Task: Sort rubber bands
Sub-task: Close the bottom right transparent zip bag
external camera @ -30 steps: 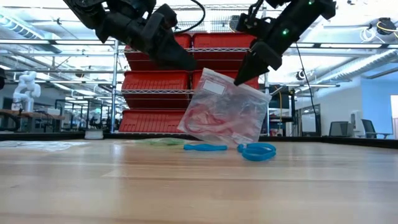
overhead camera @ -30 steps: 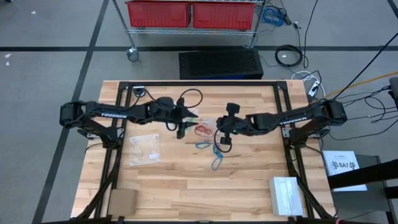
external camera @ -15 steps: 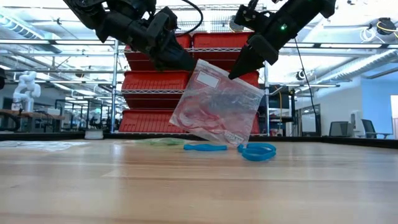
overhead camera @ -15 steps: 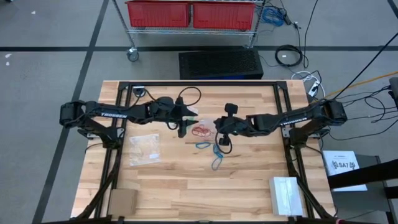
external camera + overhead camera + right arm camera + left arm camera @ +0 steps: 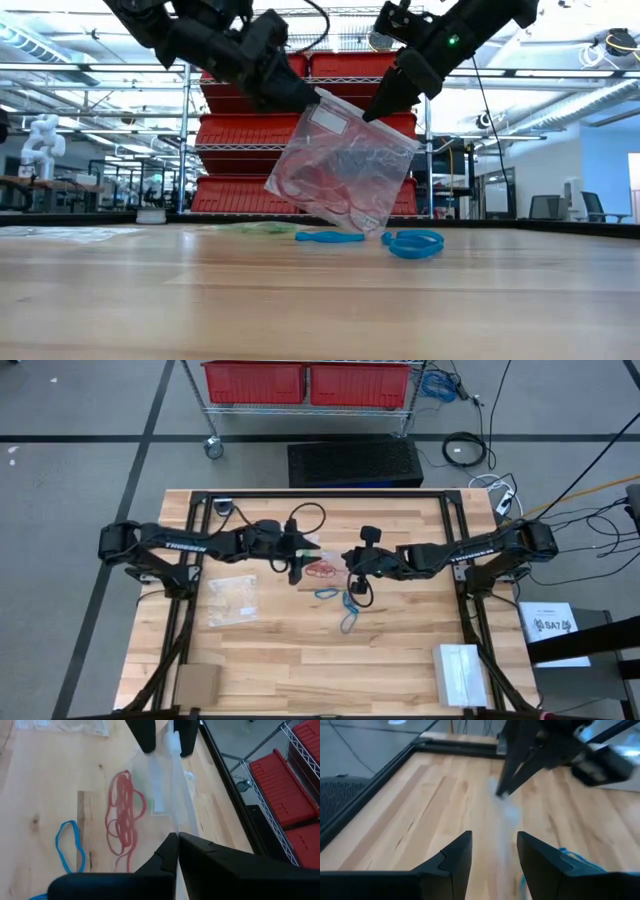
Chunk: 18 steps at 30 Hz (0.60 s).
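Several red rubber bands [image 5: 122,815] sit inside a clear zip bag [image 5: 340,170] held off the table between the two arms, near the middle of the wooden table [image 5: 400,660]. Loose blue rubber bands [image 5: 412,242] lie on the wood just beside it, toward five o'clock in the high view. The right gripper [image 5: 176,837] is pinched closed on one upper edge of the bag. The left gripper [image 5: 492,845] has its fingers spread on either side of the bag's opposite edge, at nine o'clock from the bag, not yet closed. To do this well, the left fingers should close squarely on that lip, and the right should keep its pinch firm so the mouth neither twists nor spills the red bands.
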Available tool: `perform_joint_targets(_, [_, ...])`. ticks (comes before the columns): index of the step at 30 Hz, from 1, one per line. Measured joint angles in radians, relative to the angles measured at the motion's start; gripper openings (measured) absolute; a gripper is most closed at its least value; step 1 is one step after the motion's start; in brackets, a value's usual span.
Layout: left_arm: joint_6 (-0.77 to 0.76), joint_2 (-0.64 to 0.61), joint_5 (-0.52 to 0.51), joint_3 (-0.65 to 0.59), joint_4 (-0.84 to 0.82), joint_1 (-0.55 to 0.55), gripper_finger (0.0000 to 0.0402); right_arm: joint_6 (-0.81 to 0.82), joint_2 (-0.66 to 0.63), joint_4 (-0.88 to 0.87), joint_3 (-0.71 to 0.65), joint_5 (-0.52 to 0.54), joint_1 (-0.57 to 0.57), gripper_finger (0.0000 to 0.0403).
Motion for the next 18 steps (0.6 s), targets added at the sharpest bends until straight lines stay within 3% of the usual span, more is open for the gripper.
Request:
perform_joint_targets(6, [0.001,0.059,-0.004,0.000,0.062,0.005,0.0162,-0.003,0.000,0.000,0.000,0.000,0.000,0.0000])
perform_joint_targets(18, [0.006,0.054,0.000,0.014,0.057,0.004,0.0157,-0.002,0.000,-0.005,0.000,0.000,0.000,0.0000])
